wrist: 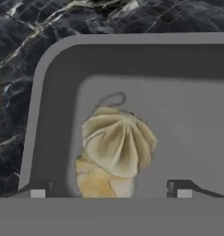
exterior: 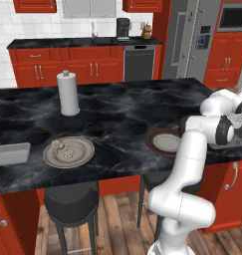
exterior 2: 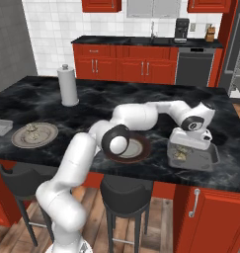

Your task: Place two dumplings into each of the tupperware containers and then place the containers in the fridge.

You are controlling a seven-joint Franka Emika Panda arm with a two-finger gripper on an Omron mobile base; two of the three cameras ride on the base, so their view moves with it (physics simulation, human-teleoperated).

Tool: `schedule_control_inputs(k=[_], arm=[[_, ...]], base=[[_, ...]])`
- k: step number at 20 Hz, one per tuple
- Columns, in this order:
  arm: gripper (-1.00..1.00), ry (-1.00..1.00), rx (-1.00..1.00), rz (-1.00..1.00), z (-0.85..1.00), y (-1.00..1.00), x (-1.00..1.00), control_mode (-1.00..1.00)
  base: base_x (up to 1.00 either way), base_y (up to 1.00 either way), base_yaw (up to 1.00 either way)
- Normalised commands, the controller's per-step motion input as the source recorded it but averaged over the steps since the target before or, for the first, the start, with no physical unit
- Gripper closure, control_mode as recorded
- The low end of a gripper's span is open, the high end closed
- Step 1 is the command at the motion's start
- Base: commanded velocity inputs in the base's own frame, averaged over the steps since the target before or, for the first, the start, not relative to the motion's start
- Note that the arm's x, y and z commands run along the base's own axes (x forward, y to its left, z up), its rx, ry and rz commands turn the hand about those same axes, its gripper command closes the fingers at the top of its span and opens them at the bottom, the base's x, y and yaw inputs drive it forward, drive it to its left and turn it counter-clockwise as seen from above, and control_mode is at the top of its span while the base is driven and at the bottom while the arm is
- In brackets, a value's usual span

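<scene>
The big white robot arm with dark joints [exterior 2: 116, 141] goes up from its base, bends at a round elbow and stretches out sideways to its right. At the far end the wrist turns down, so the hand [exterior 2: 190, 138] points at the worktop. Its two small dark fingers [wrist: 179, 186] stand far apart, one on each side, with nothing pinched between them.

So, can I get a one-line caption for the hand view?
Open gripper above a grey tupperware container on the dark marble counter, two dumplings piled inside.
</scene>
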Motion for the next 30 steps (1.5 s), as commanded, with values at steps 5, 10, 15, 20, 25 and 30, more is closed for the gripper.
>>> schedule_control_inputs(k=[5, 10, 15, 20, 25, 30], arm=[[-1.0, 0.0, 0.0, 0.0, 0.2, 0.35, -0.52, -1.0], [-1.0, 0.0, -0.04, 0.0, 0.26, 0.83, -0.29, -1.0], [-1.0, 0.02, -0.1, 0.0, 0.03, 0.88, 0.0, -1.0], [-1.0, -0.01, -0.15, 0.0, -0.28, 0.43, 0.0, -1.0], [-1.0, -0.01, -0.1, 0.0, -0.19, -0.05, 0.07, -1.0], [-1.0, 0.0, -0.03, 0.0, -0.07, -0.06, 0.23, -1.0]], base=[[0.0, 0.0, 0.0], [0.0, 0.0, 0.0], [0.0, 0.0, 0.0], [0.0, 0.0, 0.0], [0.0, 0.0, 0.0], [0.0, 0.0, 0.0]])
